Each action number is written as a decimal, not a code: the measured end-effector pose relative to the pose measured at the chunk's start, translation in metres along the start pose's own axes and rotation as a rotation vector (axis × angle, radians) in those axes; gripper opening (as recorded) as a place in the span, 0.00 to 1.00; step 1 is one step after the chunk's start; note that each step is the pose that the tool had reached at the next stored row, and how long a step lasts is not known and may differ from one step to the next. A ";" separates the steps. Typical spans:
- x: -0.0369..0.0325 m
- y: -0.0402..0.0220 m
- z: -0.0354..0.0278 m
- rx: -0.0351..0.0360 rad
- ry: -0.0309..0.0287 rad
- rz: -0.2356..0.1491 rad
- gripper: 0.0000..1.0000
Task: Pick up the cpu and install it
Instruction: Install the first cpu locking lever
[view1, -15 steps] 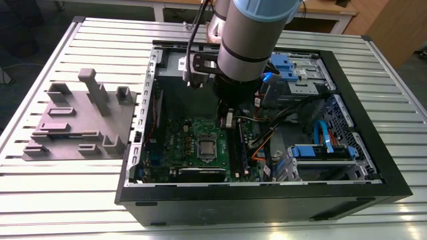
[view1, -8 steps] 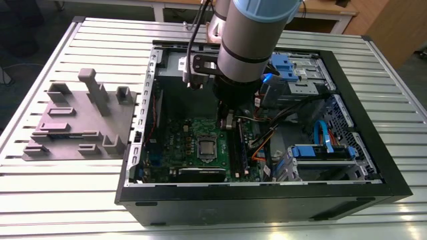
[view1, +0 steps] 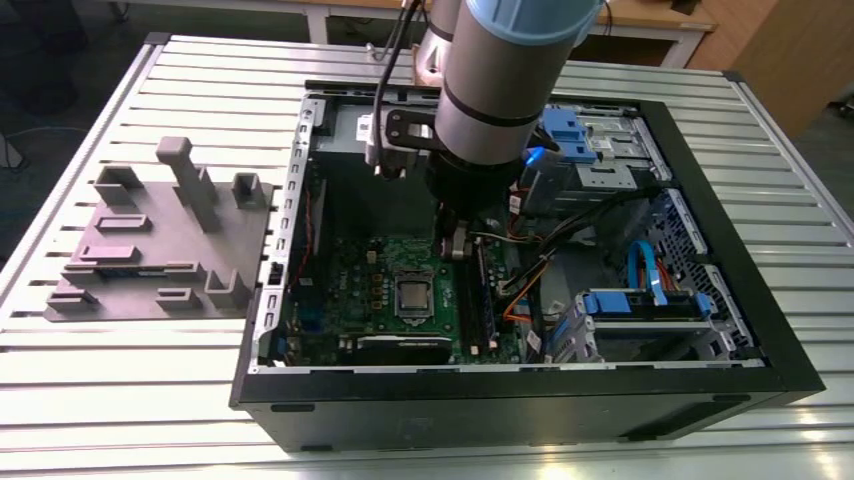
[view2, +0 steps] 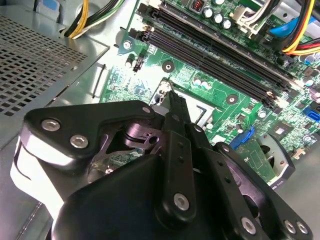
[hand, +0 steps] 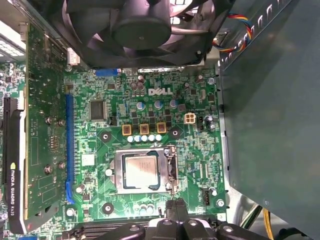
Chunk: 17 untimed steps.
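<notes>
Hovering inside the open computer case (view1: 694, 370) just beside the socket, the pincer (view2: 172, 100) appears closed and empty, since the cpu (hand: 140, 171) already lies seated in the motherboard (hand: 150, 115) socket

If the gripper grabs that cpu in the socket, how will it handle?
The cpu looks like a thin, rigid metal-topped square, so probably stiff and light. Its smooth top may be slippery. Lying flat in the socket, it shouldn't roll or tip.
</notes>
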<state>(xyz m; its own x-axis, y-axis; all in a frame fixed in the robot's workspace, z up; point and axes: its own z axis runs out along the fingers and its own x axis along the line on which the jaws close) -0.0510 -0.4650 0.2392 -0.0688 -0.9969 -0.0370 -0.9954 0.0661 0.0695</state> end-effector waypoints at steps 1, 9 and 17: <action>0.0011 -0.0001 0.0000 0.0000 0.0003 0.000 0.11; 0.0110 -0.0007 0.0003 0.0009 0.0131 0.001 0.11; 0.0181 -0.0014 0.0013 0.0023 0.0344 -0.002 0.11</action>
<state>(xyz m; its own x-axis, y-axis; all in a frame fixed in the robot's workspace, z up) -0.0510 -0.4831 0.2371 -0.0645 -0.9979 -0.0028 -0.9957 0.0641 0.0671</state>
